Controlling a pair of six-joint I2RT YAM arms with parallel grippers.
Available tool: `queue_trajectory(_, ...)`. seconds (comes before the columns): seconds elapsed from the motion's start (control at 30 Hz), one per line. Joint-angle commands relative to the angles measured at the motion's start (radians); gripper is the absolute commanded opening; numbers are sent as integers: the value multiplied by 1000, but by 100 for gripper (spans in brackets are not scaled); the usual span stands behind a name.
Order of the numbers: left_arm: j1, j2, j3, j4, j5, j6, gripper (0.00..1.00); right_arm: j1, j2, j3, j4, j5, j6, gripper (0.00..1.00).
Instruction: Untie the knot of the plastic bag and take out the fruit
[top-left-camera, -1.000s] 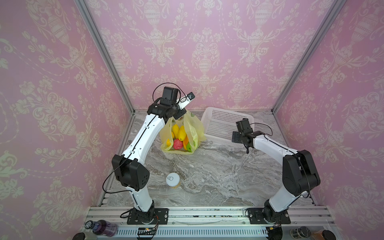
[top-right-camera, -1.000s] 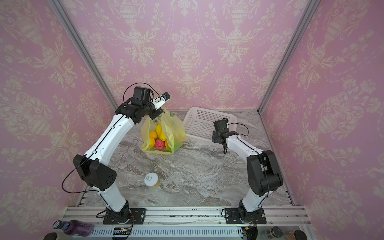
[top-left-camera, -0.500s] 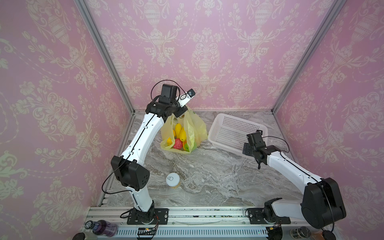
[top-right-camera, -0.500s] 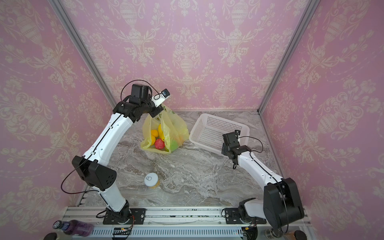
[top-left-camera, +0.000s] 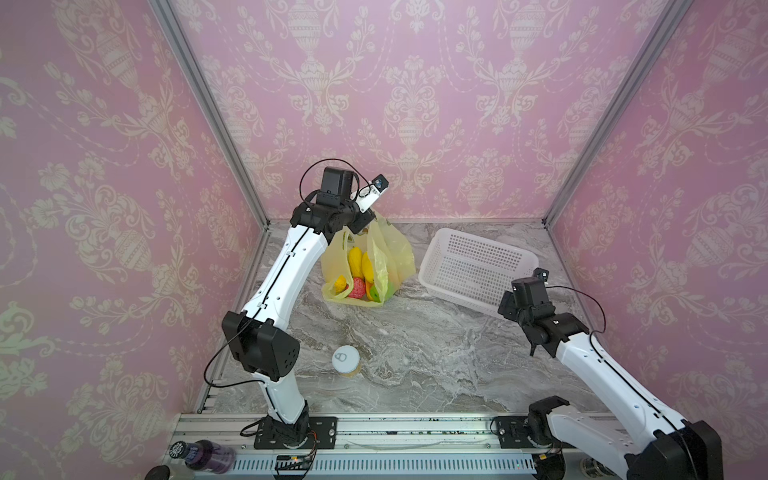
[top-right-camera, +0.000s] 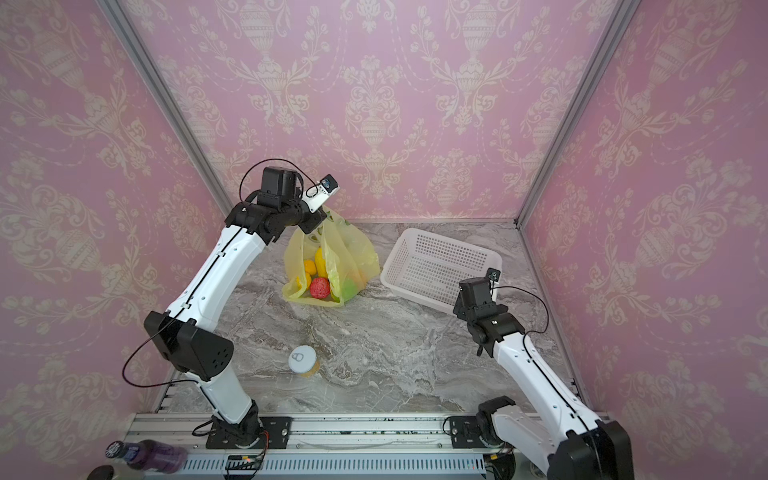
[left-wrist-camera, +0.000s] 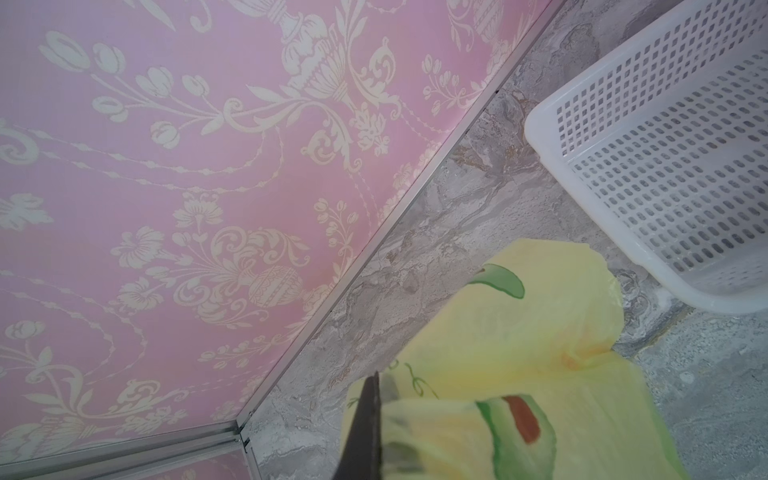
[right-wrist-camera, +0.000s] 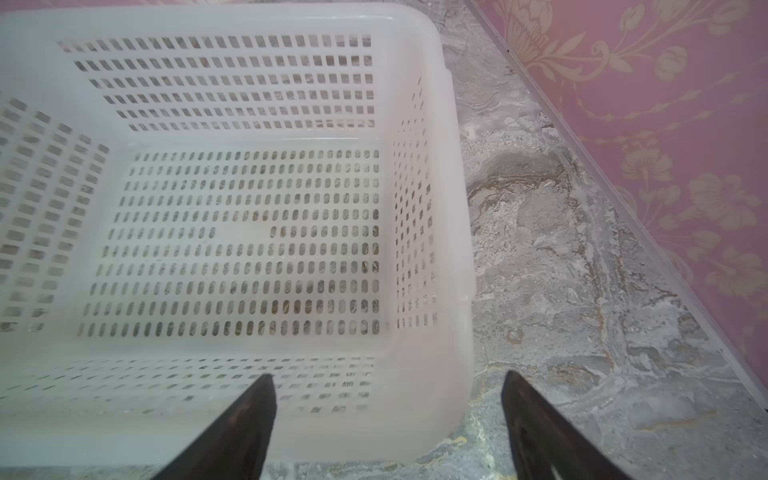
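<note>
Left gripper (left-wrist-camera: 374, 386) is clenched on a fold of the plastic bag (top-left-camera: 390, 253) and holds its top raised near the back wall, while the lower part of the bag rests on the table (top-left-camera: 415, 353).

Progress, as far as the views allow:
- I find the knot in no view. In both top views my left wrist covers the top of the bag. The bag gapes down its near side, so I judge the tie undone, but I cannot confirm it.
- All visible fruit (top-right-camera: 319, 286) lies inside the bag, heaped at the bottom: yellow, orange, red and green pieces show through the gap.
- No fruit lies on the table or in the white basket (right-wrist-camera: 457, 249), which the right wrist view shows empty.
- I therefore judge that removal has not begun and that every piece is left to take out.

Right gripper (right-wrist-camera: 386, 374) has its jaws spread wide and grasps nothing. It sits at the near corner of the basket, well apart from the bag, with one finger over the basket wall and the other over bare table outside it. I cannot tell whether either finger touches the plastic.

One can (top-left-camera: 345, 359) with a white lid stands alone toward the front of the table, clear of both arms.
</note>
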Motion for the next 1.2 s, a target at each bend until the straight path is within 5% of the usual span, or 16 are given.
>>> queue_trajectory(0.0,-7,-30,-10,14,6,-24,0,10,-90,-16,29,-144,-12,84)
queue_trajectory(0.27,-33,-32,-21,6,-35,4,0,353,-323,-49,186,-221,-55,82)
queue_trajectory(0.37,-43,-32,-18,-7,-22,17,0,529,-266,-41,324,-247,-99,87)
queue_trajectory(0.57,-32,-30,-9,-17,-7,25,0,898,4,78,556,-6,-309,100)
queue_trajectory(0.7,-29,-44,-13,-47,23,26,0,915,246,175,727,34,-339,100)
queue_trajectory(0.8,-28,-53,-27,-34,51,28,0,895,441,346,720,194,-360,100)
queue_trajectory(0.87,-26,-49,-21,-42,62,31,0,845,557,459,664,193,-334,99)
queue_trajectory(1.0,-23,-40,-9,-62,45,35,0,767,681,601,601,104,-278,84)
queue_trajectory(1.17,-23,-37,-5,-69,71,34,0,745,693,575,608,160,-271,29)
